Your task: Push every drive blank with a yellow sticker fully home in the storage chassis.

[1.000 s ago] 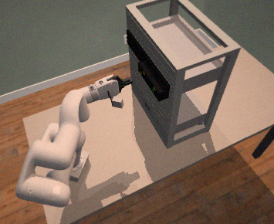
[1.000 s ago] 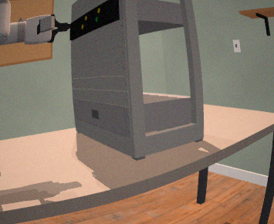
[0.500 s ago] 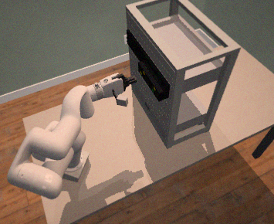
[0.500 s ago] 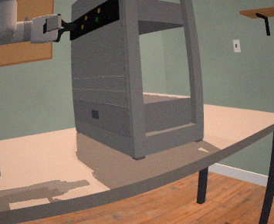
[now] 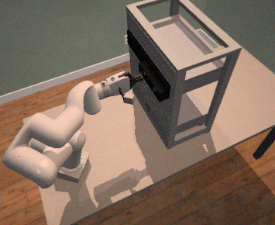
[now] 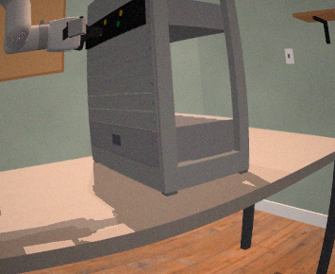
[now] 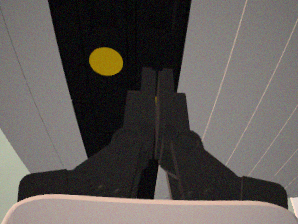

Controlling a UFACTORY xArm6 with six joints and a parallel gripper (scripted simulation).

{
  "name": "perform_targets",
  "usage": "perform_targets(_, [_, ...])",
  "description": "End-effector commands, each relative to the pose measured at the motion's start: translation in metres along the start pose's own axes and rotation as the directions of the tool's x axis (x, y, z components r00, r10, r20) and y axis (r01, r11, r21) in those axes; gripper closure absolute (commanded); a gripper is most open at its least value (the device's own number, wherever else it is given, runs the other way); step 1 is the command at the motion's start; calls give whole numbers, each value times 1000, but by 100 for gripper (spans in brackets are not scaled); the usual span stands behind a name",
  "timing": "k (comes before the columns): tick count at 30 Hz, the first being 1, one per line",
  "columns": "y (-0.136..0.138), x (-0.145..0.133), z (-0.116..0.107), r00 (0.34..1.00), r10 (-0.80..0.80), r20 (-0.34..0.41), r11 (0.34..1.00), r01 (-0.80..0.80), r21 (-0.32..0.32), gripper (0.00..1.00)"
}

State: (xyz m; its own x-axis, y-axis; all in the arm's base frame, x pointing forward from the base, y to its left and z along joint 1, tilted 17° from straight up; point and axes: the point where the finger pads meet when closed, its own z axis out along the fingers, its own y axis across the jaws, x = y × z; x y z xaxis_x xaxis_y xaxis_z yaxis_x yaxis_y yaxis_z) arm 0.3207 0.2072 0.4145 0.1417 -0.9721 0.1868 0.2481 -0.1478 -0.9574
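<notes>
Exterior view: the rack (image 5: 174,116) (image 6: 166,118) stands upright on the table (image 5: 104,129) (image 6: 292,145), and the black storage chassis (image 5: 163,91) (image 6: 137,14) (image 7: 155,15) runs across the upper part of its front. Two yellow stickers, an upper one (image 6: 121,12) and another (image 6: 105,22) nearer the arm, show on the chassis front; a green sticker (image 6: 118,24) sits just below the upper one, and a further yellow spot (image 6: 100,33) shows beside the fingertips. The xArm Gripper (image 5: 142,77) (image 6: 99,31) (image 7: 155,88) is closed with nothing gripped, its dark fingers together and pointing at the chassis front. Whether the tips touch a drive blank cannot be told. In the wrist view a round yellow sticker (image 7: 106,61) lies up and to the left of the fingertips, in plain sight, while a sliver of yellow shows at the seam between the fingers. The blanks are too dark to tell how far each stands out.
</notes>
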Motion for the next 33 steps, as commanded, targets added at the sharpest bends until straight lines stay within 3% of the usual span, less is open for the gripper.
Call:
perform_targets(1, [-2, 0, 1, 1000, 1, -1, 1000, -1, 2, 100])
perform_targets(33, [-2, 0, 21, 1000, 1, -1, 1000, -1, 2, 100])
